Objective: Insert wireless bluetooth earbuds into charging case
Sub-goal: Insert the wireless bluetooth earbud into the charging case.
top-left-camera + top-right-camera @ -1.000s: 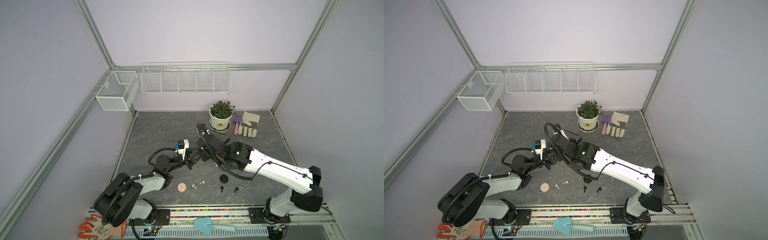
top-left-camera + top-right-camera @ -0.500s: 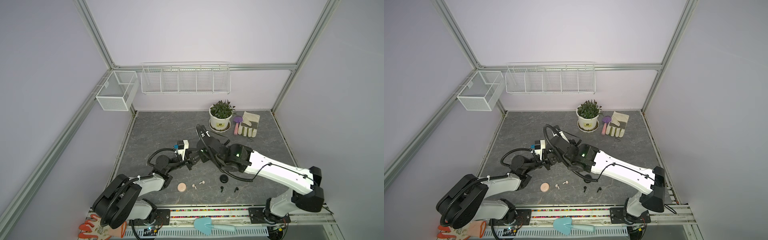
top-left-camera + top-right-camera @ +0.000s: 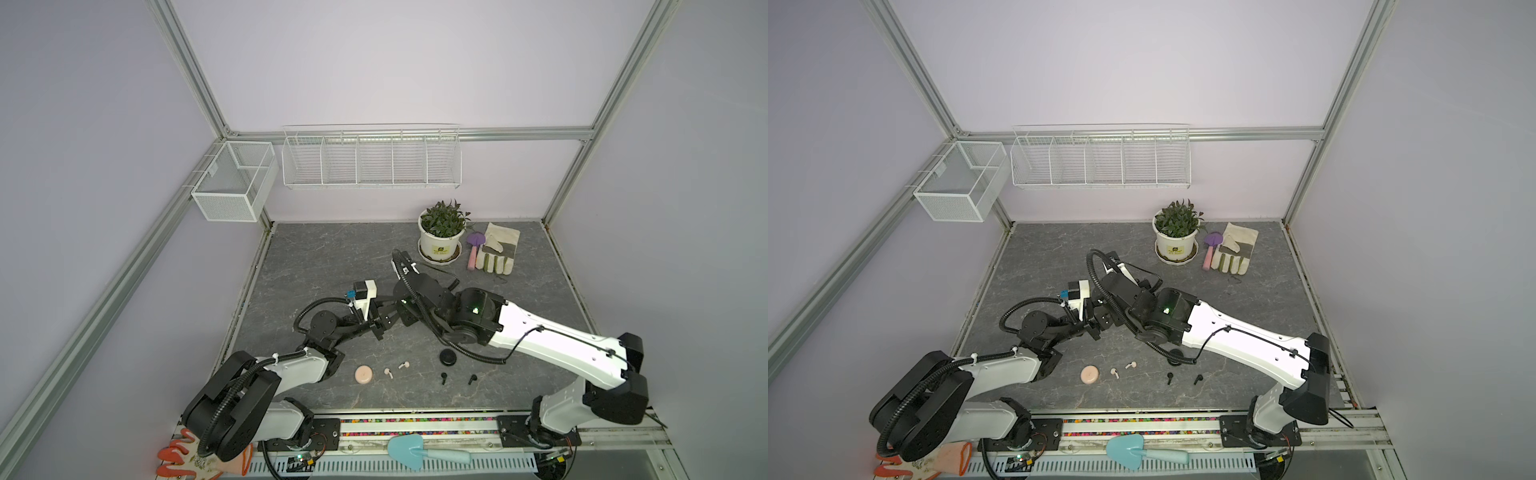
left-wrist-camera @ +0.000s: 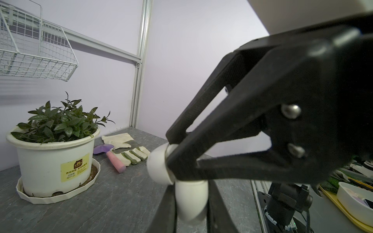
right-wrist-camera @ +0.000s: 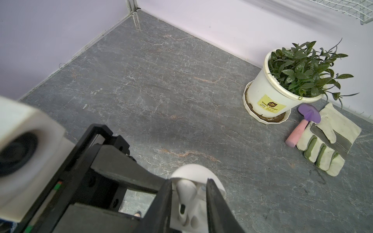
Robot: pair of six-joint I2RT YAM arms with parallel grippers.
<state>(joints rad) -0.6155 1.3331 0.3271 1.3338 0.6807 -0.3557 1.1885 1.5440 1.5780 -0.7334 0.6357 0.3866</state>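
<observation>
Left claw [image 4: 191, 211] clamped shut, right claw [image 5: 188, 203] slightly parted, tips nearly touching

Robotics lab test cell with a few gardening props.

Aluminium frame posts [image 3: 189, 70] and plain lilac wall panels [image 3: 374, 62] box in a grey stone-look desk [image 3: 332, 257]. The left robot arm [image 3: 291, 370] and right robot arm [image 3: 552, 340] are mounted on a rail [image 3: 415, 422] at its front edge. A wire basket [image 3: 370, 162] hangs on the back wall, above a potted plant [image 3: 441, 232], work glove [image 3: 498, 249] and purple trowel [image 3: 474, 245].

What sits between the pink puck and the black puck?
Two pale pink earbuds, lying loose and apart from each other; both top views show them.
</observation>
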